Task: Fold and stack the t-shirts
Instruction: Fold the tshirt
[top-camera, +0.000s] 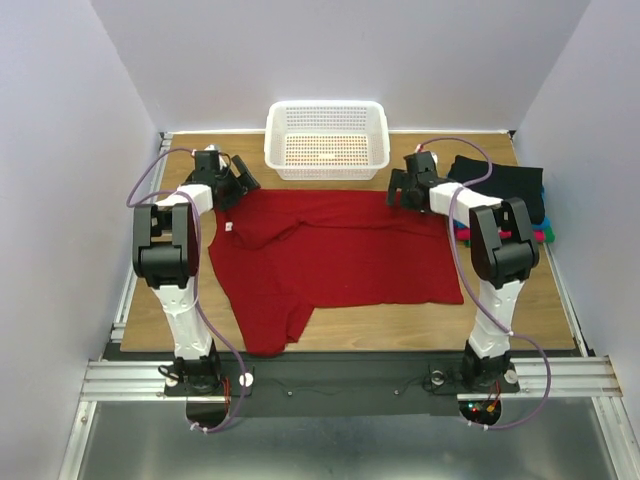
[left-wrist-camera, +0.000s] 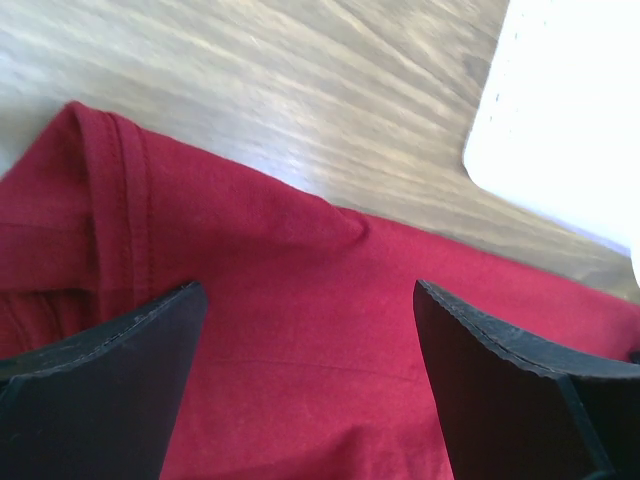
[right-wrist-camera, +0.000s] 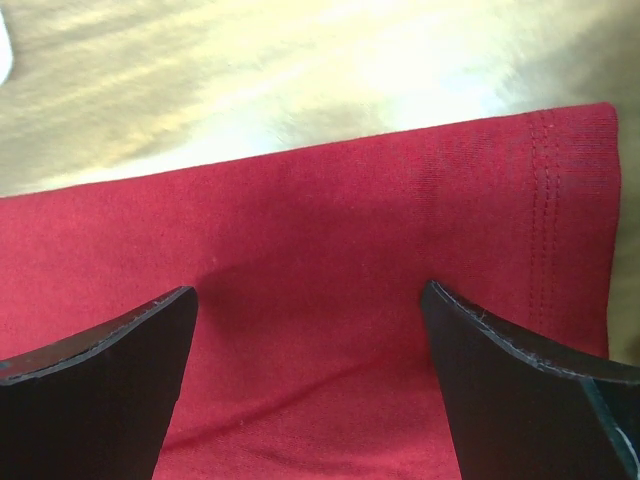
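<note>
A dark red t-shirt (top-camera: 335, 250) lies spread on the wooden table, its white neck label (top-camera: 229, 228) at the left. My left gripper (top-camera: 243, 183) is open over the shirt's far left corner; the left wrist view shows red cloth (left-wrist-camera: 300, 330) between its spread fingers (left-wrist-camera: 110, 380). My right gripper (top-camera: 396, 187) is open over the far right corner; the right wrist view shows red cloth (right-wrist-camera: 320, 330) and the stitched hem (right-wrist-camera: 545, 230) by its fingers (right-wrist-camera: 520, 400). A stack of folded shirts (top-camera: 512, 190), black on top with blue, magenta and green edges, sits at the right.
A white perforated basket (top-camera: 326, 138) stands at the table's far edge between the two grippers; its corner shows in the left wrist view (left-wrist-camera: 570, 110). White walls enclose the table on three sides.
</note>
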